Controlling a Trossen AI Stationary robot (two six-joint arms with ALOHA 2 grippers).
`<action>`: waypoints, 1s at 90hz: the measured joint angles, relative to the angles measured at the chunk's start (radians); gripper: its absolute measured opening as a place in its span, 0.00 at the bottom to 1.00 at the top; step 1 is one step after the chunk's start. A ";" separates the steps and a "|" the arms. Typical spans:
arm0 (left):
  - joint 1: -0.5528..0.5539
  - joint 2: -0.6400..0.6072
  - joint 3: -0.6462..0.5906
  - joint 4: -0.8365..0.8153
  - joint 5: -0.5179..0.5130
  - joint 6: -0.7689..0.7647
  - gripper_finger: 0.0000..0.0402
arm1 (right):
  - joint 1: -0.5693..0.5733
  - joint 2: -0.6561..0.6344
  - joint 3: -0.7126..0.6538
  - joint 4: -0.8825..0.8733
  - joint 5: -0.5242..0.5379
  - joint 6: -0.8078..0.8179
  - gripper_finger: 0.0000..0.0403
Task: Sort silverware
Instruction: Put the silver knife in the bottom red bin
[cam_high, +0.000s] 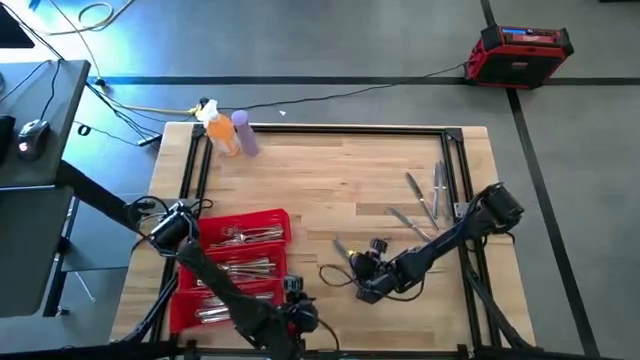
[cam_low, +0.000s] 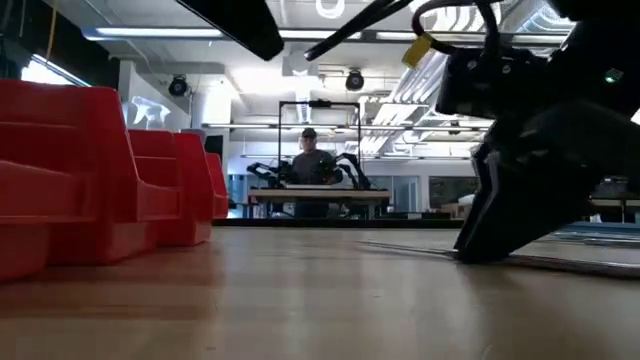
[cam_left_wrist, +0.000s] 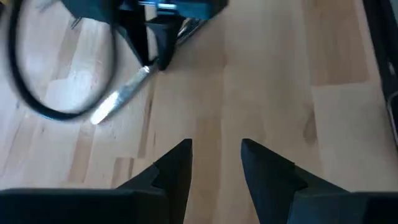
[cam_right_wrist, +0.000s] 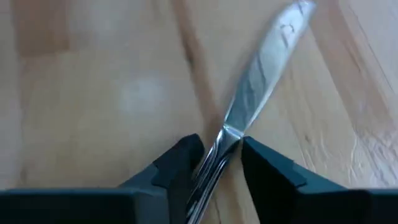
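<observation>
Right gripper (cam_right_wrist: 214, 155) pinching knife (cam_right_wrist: 261, 81) at handle, blade slanting ahead to the right beyond fingertips. Tray (cam_high: 265, 220) lying toward left arm's side. Left gripper (cam_left_wrist: 214, 163) gaping, empty, nearer tray.

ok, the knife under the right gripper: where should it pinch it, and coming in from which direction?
Pinch the handle, top-down. The knife lies flat on the table, so only its narrow edges offer a hold, and the handle is thicker than the broad flat blade. The right gripper already straddles the handle, a finger on either side, blade pointing away. The left gripper hovers open nearby.
</observation>
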 joint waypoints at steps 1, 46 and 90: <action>0.001 0.000 0.000 0.002 -0.001 0.003 0.30 | 0.002 0.001 0.007 -0.008 0.000 -0.010 0.30; 0.113 0.096 0.000 0.287 0.172 0.225 0.30 | 0.132 -0.001 0.293 -0.443 0.074 0.048 0.28; 0.219 0.205 0.004 0.360 0.503 0.156 0.33 | 0.254 -0.004 0.176 -0.137 -0.072 0.337 0.28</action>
